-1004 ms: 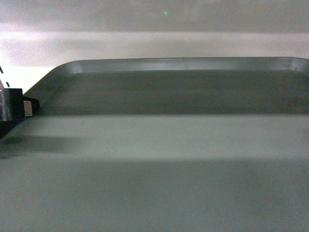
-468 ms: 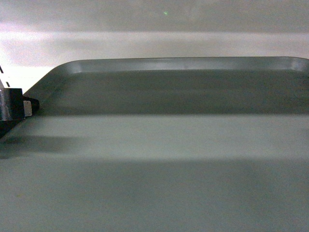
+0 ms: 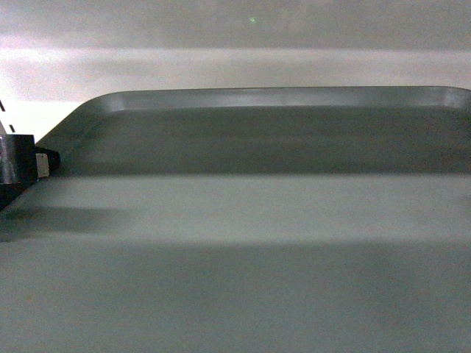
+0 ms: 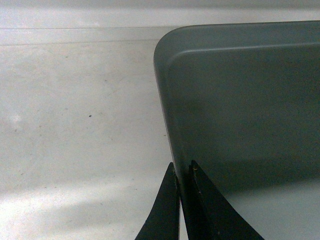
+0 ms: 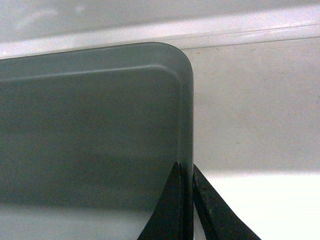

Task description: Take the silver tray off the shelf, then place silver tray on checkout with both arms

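While we are pinching the silver tray (image 3: 250,220) by its side rims, left gripper (image 4: 183,172) and right gripper (image 5: 186,175) each nearly closed with one finger inside and one outside, we are risking a slip or tilt if one arm lags. The white surface (image 4: 80,125) beneath could be shelf or checkout; we cannot tell, and the tray is hiding everything else.

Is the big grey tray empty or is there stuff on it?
Empty, as far as the views show. The silver tray has only bare grey surface with light and shadow bands, and both wrist views show bare corners.
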